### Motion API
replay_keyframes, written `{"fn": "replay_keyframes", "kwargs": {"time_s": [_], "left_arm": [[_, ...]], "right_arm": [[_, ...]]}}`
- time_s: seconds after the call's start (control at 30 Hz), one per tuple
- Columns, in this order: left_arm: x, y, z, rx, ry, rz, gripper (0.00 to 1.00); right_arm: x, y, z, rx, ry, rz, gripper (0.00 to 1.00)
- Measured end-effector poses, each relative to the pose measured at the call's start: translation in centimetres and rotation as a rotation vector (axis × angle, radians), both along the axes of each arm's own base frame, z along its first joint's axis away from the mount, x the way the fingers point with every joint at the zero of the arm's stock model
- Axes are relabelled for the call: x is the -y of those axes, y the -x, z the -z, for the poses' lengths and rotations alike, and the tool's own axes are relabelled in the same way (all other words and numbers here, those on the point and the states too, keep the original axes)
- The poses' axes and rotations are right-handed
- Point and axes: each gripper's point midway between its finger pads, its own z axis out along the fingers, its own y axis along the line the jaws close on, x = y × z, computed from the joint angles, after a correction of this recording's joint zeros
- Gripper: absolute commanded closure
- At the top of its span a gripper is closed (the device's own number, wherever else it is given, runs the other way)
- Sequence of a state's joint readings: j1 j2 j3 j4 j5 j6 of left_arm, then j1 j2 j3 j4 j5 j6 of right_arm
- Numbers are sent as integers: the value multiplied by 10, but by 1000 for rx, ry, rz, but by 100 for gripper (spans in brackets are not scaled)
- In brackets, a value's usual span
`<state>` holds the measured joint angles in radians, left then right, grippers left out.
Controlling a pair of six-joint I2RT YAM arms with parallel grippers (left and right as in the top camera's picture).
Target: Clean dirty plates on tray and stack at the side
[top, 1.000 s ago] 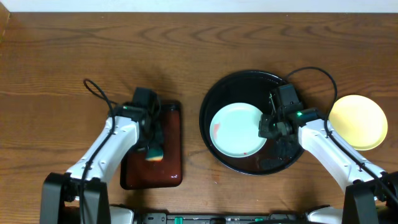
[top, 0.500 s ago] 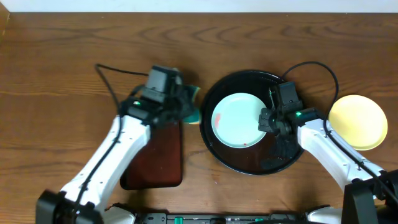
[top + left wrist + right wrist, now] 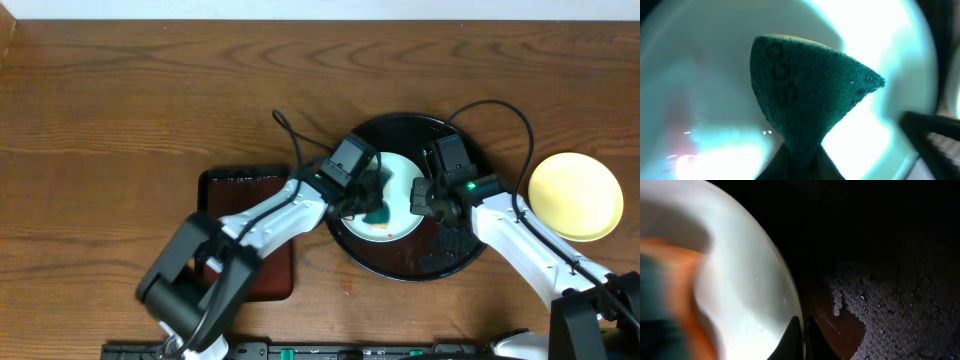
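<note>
Pinching the sponge [image 3: 805, 95] in the left gripper [image 3: 368, 197] directly over the plate [image 3: 403, 175], with the right gripper [image 3: 427, 196] clamped on its right rim.

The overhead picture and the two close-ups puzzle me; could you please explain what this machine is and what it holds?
This is a pair of robot arms at a wooden table. The overhead picture looks down from a fixed camera. Each close-up comes from a camera on one arm's wrist. The left tool pinches a green sponge and holds it over a pale blue plate, which lies in a round black tray. The right tool appears to clamp that plate's rim, probably to steady it. Faint red smears show on the plate. A pale yellow plate sits on the table at the right, and a small red-brown tray lies at the left.
</note>
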<state>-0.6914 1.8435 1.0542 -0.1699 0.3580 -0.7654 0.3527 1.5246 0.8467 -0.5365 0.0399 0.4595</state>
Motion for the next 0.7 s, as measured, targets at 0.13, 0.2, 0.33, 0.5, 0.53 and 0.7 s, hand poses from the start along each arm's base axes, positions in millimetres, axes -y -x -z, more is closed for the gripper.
{"fn": "replay_keyframes", "kwargs": {"time_s": [0.13, 0.2, 0.33, 0.5, 0.53, 0.7], "left_arm": [[10, 7, 1, -44, 44, 3, 92], [16, 11, -1, -59, 66, 12, 92], [31, 23, -6, -88, 110, 42, 92], [39, 33, -9, -122, 143, 61, 92], [38, 34, -9, -126, 140, 61, 92], [23, 42, 2, -158, 50, 58, 92]], "right_arm": [[5, 4, 5, -15, 21, 12, 99], [7, 3, 5, -14, 27, 25, 99], [8, 3, 5, -15, 29, 43, 99], [8, 4, 6, -17, 27, 48, 99], [8, 4, 6, -18, 27, 48, 99], [8, 7, 8, -29, 26, 46, 99]]}}
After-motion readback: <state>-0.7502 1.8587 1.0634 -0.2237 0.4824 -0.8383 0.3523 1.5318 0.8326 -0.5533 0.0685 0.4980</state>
